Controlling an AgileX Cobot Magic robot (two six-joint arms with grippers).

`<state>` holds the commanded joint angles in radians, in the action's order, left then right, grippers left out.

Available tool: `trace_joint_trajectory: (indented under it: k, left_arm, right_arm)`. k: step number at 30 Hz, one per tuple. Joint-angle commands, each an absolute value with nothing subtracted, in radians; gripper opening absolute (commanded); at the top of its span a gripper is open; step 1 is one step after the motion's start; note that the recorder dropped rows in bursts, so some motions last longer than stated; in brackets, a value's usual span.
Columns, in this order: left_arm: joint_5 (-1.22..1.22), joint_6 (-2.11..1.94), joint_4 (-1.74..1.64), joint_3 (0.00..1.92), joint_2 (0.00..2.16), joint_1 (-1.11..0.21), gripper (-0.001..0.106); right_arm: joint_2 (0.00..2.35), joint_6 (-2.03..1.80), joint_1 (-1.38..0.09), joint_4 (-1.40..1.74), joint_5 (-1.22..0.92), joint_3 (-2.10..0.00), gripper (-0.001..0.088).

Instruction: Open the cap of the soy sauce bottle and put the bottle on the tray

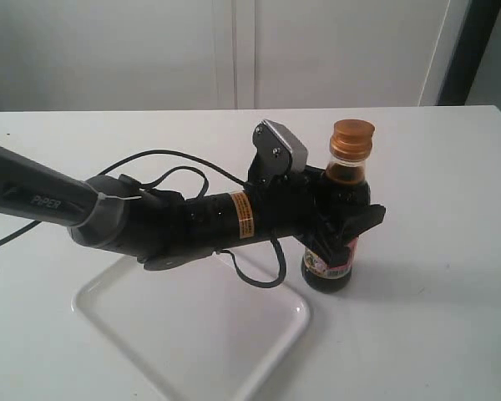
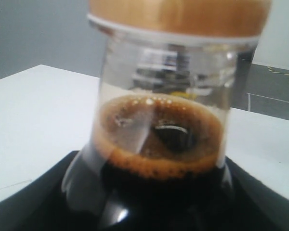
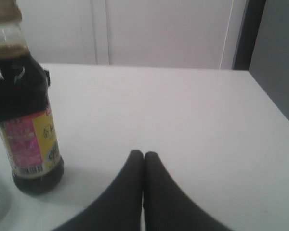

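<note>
The soy sauce bottle (image 1: 346,173) stands upright on the white table, just off the tray's (image 1: 88,305) right corner. Its orange-brown cap (image 1: 352,135) is down on the spout. My left gripper (image 1: 347,224) reaches in from the left and is shut on the bottle's body below the shoulder. Up close in the left wrist view, the bottle (image 2: 159,139) and cap (image 2: 178,14) fill the frame above my left gripper (image 2: 149,209). My right gripper (image 3: 143,155) is shut on nothing, low over the table, with the bottle (image 3: 26,120) a little way off. It is out of the exterior view.
The left arm (image 1: 150,217) and its black cable (image 1: 259,276) hang over the tray's far side. The table's edge (image 3: 274,110) runs far ahead of the right gripper. A pale wall (image 1: 234,50) stands behind the table.
</note>
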<state>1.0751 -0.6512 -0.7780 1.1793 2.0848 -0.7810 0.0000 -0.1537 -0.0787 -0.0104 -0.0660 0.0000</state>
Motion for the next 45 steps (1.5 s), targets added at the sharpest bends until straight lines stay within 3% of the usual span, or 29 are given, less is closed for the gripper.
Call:
trace_joint_trajectory:
  k: [10,18,32,45]
  left_arm:
    - [1.075,-0.651,-0.78,1.179,2.085,-0.781,0.0]
    - [1.075,-0.651,-0.821,1.179,2.085,-0.781,0.0]
    - [1.075,-0.651,-0.824,1.179,2.085,-0.781,0.0]
    - [1.075,-0.651,-0.831,1.179,2.085,-0.781,0.0]
  right_arm:
    - [0.0,-0.326,-0.079,-0.008,0.344,0.0,0.0]
    - [0.034,-0.28,-0.079,0.0,0.271,-0.117,0.0]
    - [0.491,-0.232,-0.081,0.066,0.116,-0.39,0.0]
    - [0.736,-0.012,-0.081,0.039,-0.361,-0.568,0.0]
